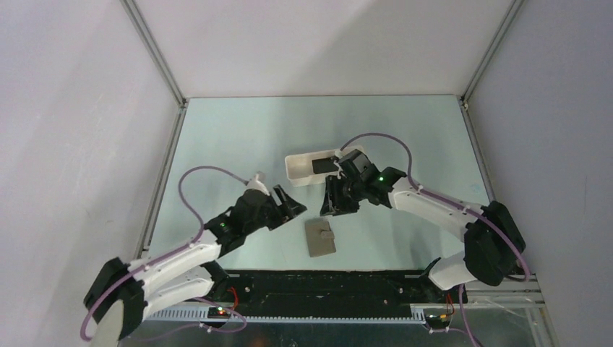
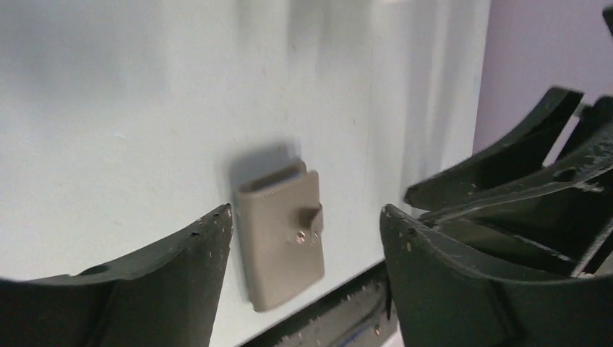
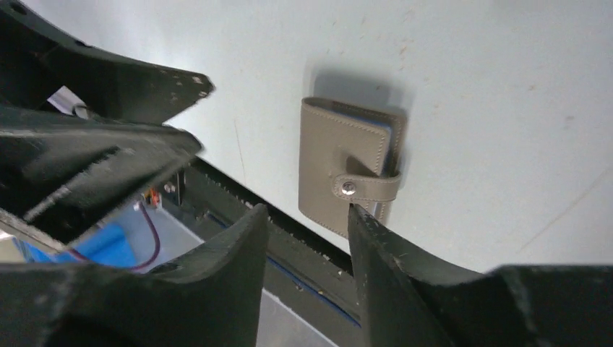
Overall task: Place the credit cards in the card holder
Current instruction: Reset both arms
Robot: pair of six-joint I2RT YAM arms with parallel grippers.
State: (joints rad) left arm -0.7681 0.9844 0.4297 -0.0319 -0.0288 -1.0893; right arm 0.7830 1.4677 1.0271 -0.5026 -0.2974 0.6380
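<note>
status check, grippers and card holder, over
Left gripper open, empty. Right gripper open, empty. Card holder shut, flat on table, untouched. Nothing in the way.

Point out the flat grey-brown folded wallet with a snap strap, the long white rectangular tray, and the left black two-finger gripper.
Wallet [image 3: 337, 144], right wrist view, on its front face above the strap.
Tray [image 1: 300, 178], top external view, on its near wall.
Left gripper [image 2: 307, 210], left wrist view, midway between fingertips.
</note>
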